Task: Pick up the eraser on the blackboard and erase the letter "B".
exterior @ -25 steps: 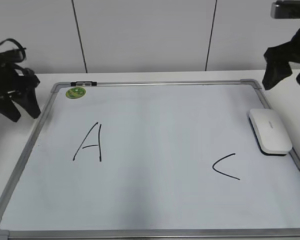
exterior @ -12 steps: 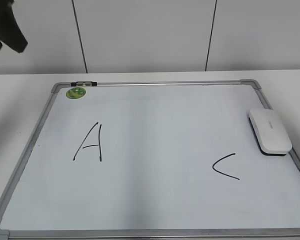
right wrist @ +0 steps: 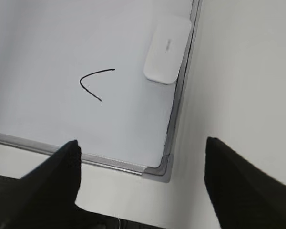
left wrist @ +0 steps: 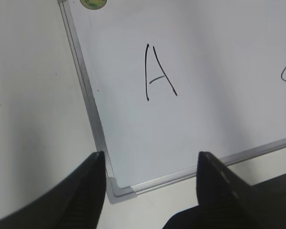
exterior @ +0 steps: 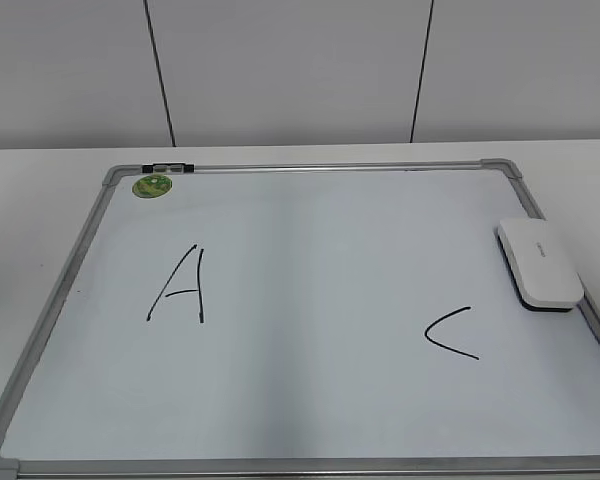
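— Where's the eraser (exterior: 539,262)?
— Lying flat on the blackboard (exterior: 310,240) against its right frame, above the "C" (exterior: 452,333): a white rounded block, dark underneath.
— Any "B"?
— Only an "A" (exterior: 180,286) and the "C" show.
— The pincers?
— Left pincer (left wrist: 150,164) hangs partly open and right pincer (right wrist: 140,150) spread wide, both empty above the board's near corners.

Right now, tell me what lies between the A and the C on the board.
Nothing: in the exterior view the blackboard is bare white between the A and the C; no B shows.
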Robot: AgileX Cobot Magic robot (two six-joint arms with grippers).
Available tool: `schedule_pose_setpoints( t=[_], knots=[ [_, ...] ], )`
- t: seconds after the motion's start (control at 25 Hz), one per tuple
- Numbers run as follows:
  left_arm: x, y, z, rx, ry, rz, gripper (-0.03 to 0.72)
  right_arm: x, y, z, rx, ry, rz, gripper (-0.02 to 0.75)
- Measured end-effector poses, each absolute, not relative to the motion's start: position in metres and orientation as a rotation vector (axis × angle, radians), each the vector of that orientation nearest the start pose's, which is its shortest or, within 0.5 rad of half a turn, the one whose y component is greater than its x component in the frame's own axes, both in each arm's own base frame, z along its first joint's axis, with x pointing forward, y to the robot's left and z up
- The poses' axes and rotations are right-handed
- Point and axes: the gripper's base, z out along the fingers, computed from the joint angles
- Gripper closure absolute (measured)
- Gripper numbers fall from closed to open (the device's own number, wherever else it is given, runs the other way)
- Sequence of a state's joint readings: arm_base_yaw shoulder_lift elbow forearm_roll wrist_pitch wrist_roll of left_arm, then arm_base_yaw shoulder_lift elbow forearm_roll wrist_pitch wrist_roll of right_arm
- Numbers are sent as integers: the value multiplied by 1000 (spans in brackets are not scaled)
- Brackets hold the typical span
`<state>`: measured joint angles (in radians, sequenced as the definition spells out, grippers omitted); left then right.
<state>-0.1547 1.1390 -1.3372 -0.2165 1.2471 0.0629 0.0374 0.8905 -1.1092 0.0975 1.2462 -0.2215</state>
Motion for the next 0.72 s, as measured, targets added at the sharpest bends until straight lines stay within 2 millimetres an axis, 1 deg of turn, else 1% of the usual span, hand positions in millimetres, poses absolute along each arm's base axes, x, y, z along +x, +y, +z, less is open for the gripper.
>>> schedule_pose_setpoints(
  t=[0.08,0.2,0.4,0.44,0.52,0.6,0.72],
  knots=[
    [173,-46,410,270,2502,-324,230,122,13,377,-308,2482,57,142],
    [140,-41,398,271,2491,-323,230,96,12,356,-279,2468,66,143],
    [86,-31,375,273,2439,-309,230,64,13,322,-291,2455,87,143],
    [76,-29,370,273,2424,-296,230,60,13,318,-294,2451,90,143],
    [60,-25,360,272,2400,-270,230,50,11,309,-275,2440,75,143],
    [45,-21,349,271,2376,-246,230,41,6,300,-220,2441,30,143],
    [29,-15,330,269,2357,-205,230,31,0,292,-155,2436,-24,143]
  ],
)
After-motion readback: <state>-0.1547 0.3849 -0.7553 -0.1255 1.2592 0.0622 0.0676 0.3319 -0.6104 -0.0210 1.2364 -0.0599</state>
